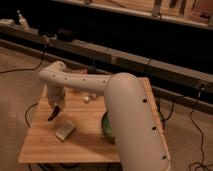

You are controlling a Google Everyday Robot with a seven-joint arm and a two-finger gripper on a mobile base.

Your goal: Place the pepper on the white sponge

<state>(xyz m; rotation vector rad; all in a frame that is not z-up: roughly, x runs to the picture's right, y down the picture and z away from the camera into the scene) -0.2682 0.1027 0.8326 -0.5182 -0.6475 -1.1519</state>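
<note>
My gripper (56, 107) hangs down from the white arm over the left part of the wooden table (85, 142). It is shut on the pepper (53, 115), a slim dark red curved piece that sticks out below the fingers, off the table surface. The white sponge (65, 130), a small flat off-white block, lies on the table just below and right of the pepper, apart from it.
A green bowl (105, 128) shows at the table's middle, mostly hidden behind my thick arm (127, 115). A small white object (87, 99) stands behind the forearm. Cables run over the floor around the table. A long dark bench crosses behind.
</note>
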